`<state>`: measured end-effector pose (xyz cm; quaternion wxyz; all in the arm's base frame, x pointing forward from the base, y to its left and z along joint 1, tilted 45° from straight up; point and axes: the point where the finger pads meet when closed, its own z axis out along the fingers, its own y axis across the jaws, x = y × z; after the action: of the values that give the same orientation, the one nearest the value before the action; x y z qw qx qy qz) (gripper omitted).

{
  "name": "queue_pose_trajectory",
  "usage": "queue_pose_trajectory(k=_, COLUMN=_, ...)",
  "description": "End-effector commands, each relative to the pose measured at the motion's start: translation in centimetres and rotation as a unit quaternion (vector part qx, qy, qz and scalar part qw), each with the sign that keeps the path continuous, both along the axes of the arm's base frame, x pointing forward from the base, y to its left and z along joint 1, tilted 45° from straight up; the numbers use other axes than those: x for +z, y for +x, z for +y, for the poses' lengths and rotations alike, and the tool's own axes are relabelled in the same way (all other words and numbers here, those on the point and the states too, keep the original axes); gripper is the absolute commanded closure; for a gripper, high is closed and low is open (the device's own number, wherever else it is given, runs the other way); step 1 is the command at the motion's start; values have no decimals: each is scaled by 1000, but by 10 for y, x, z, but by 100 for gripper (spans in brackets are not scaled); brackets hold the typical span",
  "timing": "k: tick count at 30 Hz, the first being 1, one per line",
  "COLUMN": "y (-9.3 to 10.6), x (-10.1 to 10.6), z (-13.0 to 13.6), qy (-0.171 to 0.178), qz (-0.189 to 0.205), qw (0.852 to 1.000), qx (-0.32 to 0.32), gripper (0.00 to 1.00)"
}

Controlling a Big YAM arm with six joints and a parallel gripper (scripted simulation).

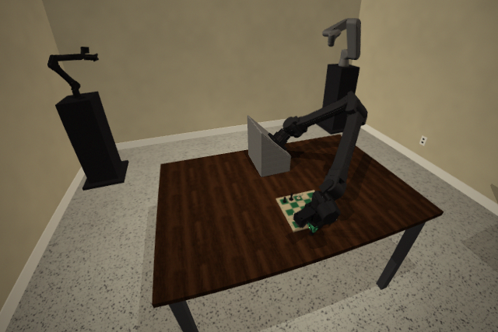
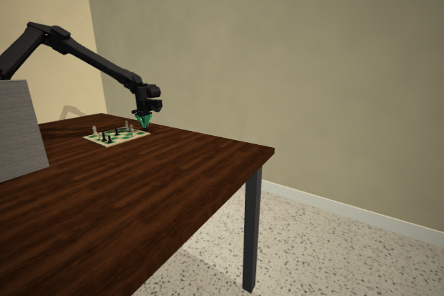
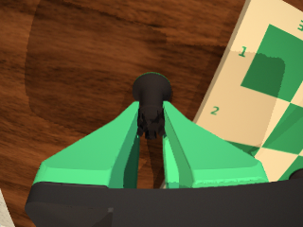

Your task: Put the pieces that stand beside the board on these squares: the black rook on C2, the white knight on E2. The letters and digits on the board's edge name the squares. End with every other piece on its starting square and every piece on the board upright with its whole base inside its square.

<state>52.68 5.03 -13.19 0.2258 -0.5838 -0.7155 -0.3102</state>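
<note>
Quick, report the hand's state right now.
Hand: closed on the black rook, which stands on the table beside the board, near the rank 2 mark.

Table [image 1: 225, 224]: dark brown wood-grain top on dark square legs, standing on a speckled floor [image 1: 80, 280]. Resting on it: a grey wedge-shaped block [image 1: 266, 152] toward the far edge; a green-and-cream chessboard [image 2: 116, 137] near the middle, flat on the wood, carrying several small pieces; and a black rook [image 3: 151, 102] standing upright on the bare wood just beside the board's numbered edge.
</note>
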Motion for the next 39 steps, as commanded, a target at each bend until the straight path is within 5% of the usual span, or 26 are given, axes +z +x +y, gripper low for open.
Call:
queue_pose_trajectory(k=1, y=-5, x=-7, z=5, qy=2, qz=8, qw=1000, qx=0, gripper=100)
queue_pose_trajectory(k=12, y=-6, x=-7, z=2, qy=2, qz=10, qw=1000, qx=-2, gripper=100)
queue_pose_trajectory(k=20, y=17, x=44, z=-45, qy=-7, qz=-26, qw=1000, qx=-12, gripper=100)
queue_pose_trajectory(k=27, y=14, x=81, z=-82, qy=-9, qz=-27, qw=1000, qx=-12, gripper=100)
queue_pose_trajectory(k=29, y=14, x=81, z=-82, qy=-9, qz=-27, qw=1000, qx=-12, gripper=100)
queue_pose_trajectory(k=30, y=8, x=66, z=-61, qy=-3, qz=-10, qw=1000, qx=9, gripper=100)
queue_pose_trajectory(k=39, y=0, x=69, z=-74, qy=-1, qz=-2, qw=1000, qx=2, gripper=100)
